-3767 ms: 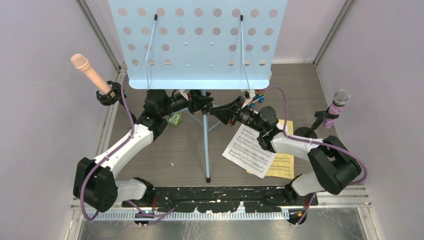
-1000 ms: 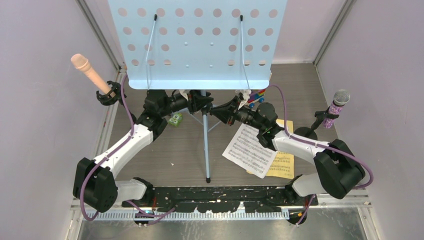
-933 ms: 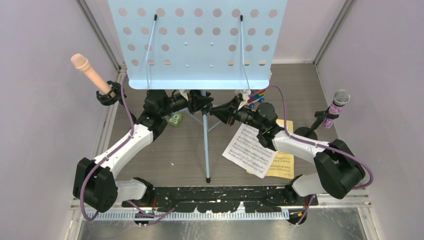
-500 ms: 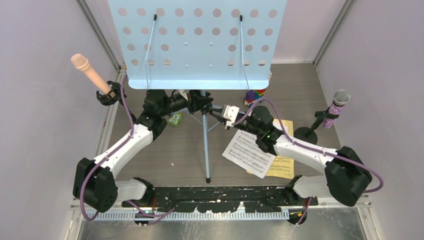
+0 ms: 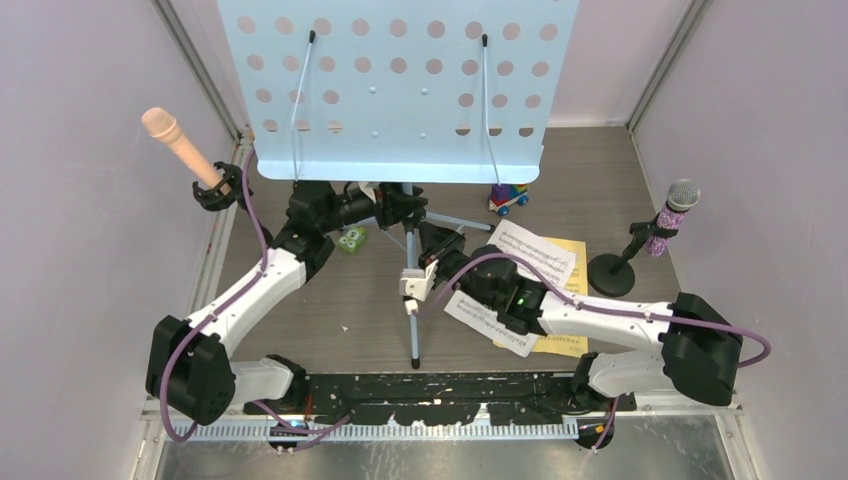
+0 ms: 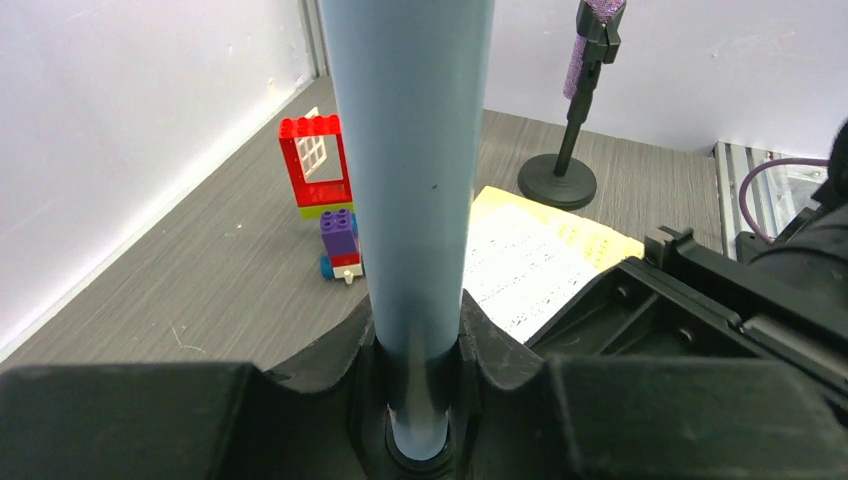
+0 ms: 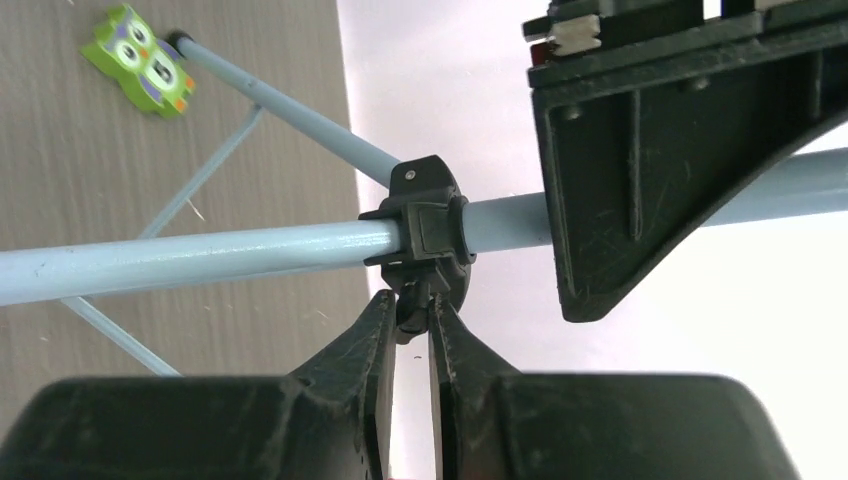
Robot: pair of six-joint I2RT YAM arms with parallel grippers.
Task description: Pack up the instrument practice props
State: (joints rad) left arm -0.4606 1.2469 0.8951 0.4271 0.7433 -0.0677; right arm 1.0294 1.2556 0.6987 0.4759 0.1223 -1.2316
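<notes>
Music rack point(image 5: 398, 90) pole point(image 6: 410, 200) stands upright, left fingers point(image 6: 335, 365) clamping it, right fingers point(image 7: 375, 350) pinching its black collar point(image 7: 425, 225).

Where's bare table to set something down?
Bare wood between the left arm and the rack's pole, nearer than the green block; also beyond the mic holder, right of the brick car. Crowded right of the pole: score sheets and right arm.

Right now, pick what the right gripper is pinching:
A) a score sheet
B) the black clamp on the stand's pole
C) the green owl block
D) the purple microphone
B: the right gripper closes on the tab of the black clamp on the pale-blue pole.
</notes>
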